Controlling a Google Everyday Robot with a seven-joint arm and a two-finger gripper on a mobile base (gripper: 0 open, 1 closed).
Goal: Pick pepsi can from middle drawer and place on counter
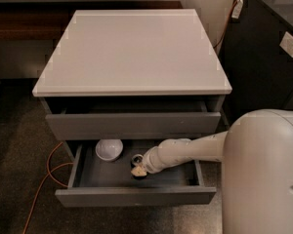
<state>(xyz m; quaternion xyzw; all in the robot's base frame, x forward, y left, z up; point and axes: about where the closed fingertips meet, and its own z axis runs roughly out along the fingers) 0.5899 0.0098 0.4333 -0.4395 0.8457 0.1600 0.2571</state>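
Glossy counter (132, 48); in grey middle drawer (136, 196) (flat-fronted) gripper (136, 169) by pepsi can (136, 158), grasp unclear.

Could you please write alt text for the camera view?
The end effector is inside the open grey middle drawer at the small dark-blue pepsi can, beside a white bowl, below the glossy pale-grey counter.

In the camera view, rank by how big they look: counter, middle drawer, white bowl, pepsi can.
Largest to smallest: counter, middle drawer, white bowl, pepsi can. The can is partly hidden by the gripper, which is inside the drawer.
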